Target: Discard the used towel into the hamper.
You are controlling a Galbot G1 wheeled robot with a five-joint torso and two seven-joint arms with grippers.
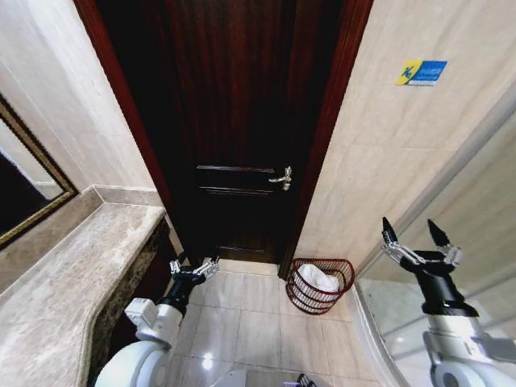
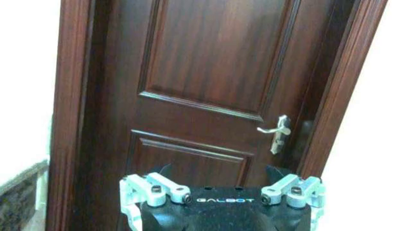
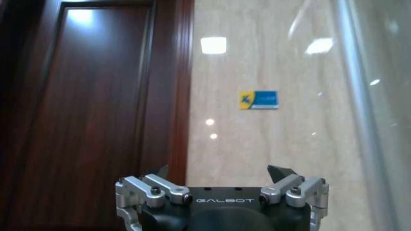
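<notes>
— How many hampers and towels?
— One hamper (image 1: 321, 285) on the tiled floor (image 1: 242, 322) by the door (image 1: 234, 129), one white towel (image 1: 322, 279) inside it.
— And the claws?
— Two: left claw (image 1: 193, 267) low beside the worktop (image 1: 72, 282), right claw (image 1: 416, 236) raised, both spread, empty.

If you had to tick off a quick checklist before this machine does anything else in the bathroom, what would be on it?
1. Towel in the hamper: ok, white cloth lies inside.
2. Hamper upright on the floor: ok, beside the door frame.
3. Left gripper holding nothing: ok, jaws open, low beside the counter.
4. Right gripper holding nothing: ok, jaws open, raised near the glass panel.
5. Door shut: ok, handle level.
6. More towels left elsewhere: cannot tell.
</notes>
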